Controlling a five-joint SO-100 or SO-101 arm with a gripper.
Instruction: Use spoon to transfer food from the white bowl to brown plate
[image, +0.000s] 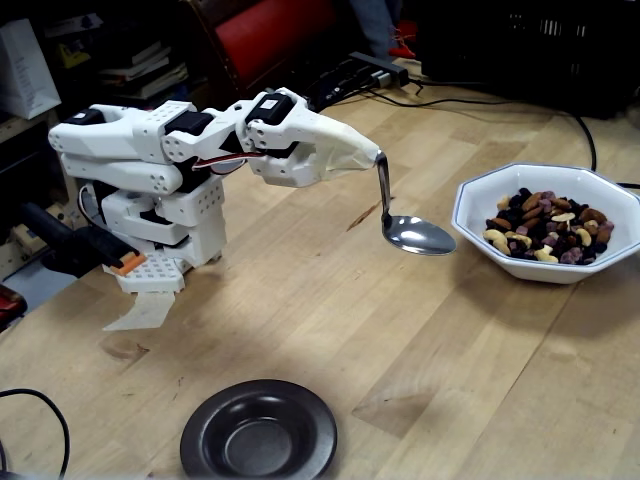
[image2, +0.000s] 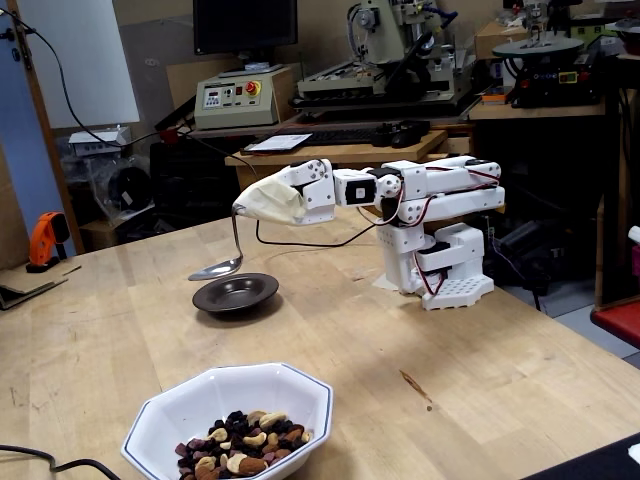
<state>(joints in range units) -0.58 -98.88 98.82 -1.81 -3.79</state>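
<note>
The spoon (image: 418, 235) hangs empty from the covered tip of my gripper (image: 375, 158), its oval bowl level above the wooden table. It hovers just left of the white bowl (image: 520, 265), apart from the rim. The food (image: 545, 225), mixed nuts and dark dried fruit, fills that bowl. The brown plate (image: 205, 430) sits empty at the front edge, well away from the spoon. In the other fixed view the spoon (image2: 215, 268) lines up over the plate (image2: 205, 297) from behind the white bowl (image2: 240, 385) and its food (image2: 240, 450). My gripper (image2: 238, 208) is wrapped in beige, hiding its jaws.
The white arm base (image: 150, 230) stands at the table's left in a fixed view. Black cables (image: 480, 100) trail behind the bowl, and another cable (image: 30, 400) loops at the front left. An orange drill (image2: 45, 240) lies off to the side.
</note>
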